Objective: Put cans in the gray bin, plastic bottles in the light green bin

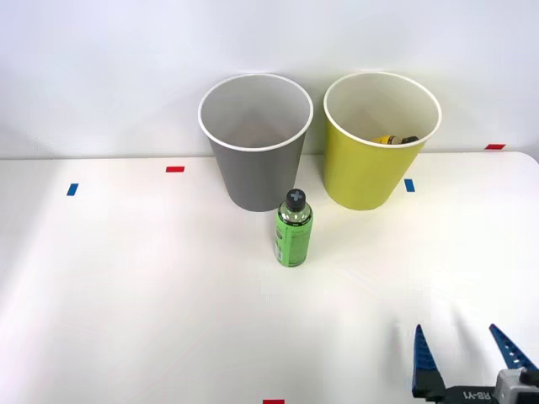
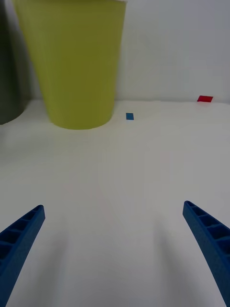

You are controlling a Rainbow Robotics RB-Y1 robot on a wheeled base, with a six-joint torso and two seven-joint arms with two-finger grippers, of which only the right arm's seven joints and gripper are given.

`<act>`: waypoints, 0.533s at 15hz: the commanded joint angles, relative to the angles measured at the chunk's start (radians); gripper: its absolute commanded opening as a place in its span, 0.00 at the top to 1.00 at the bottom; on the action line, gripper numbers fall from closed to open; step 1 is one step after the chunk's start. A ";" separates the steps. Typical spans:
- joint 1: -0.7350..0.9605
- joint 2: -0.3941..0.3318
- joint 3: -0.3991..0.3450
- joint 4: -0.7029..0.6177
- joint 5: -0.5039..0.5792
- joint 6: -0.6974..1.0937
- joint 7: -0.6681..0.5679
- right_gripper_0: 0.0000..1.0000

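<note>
Right end effector at lower right of front frame, two blue fingers spread wide, holding nothing, touching nothing. Green bottle stands upright on desk, up and left of end effector, well apart. Bottle just in front of gray bin. Light green bin upper right, something small already inside.

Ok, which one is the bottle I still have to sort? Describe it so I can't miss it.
Find the two bins at the back of the white table: gray bin and light green bin. The bottle stands upright just in front of the gray bin's base. It is the small item on the open tabletop, with a bright green label and black cap.
</note>
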 commanded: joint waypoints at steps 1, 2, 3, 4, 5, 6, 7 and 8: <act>0.028 -0.015 0.042 0.000 0.000 -0.037 -0.030 0.00; 0.043 -0.008 0.046 0.000 0.000 -0.050 -0.029 0.00; 0.052 -0.007 0.051 0.000 0.000 -0.058 -0.029 0.00; 0.061 -0.004 0.054 0.000 0.000 -0.060 -0.029 0.00; 0.071 -0.001 0.057 0.000 0.008 -0.061 -0.029 0.00; 0.075 0.002 0.058 0.000 0.014 -0.067 -0.032 0.00; 0.077 0.002 0.061 0.011 0.016 -0.095 -0.033 0.00; 0.054 0.011 0.058 0.077 0.006 -0.204 -0.039 0.00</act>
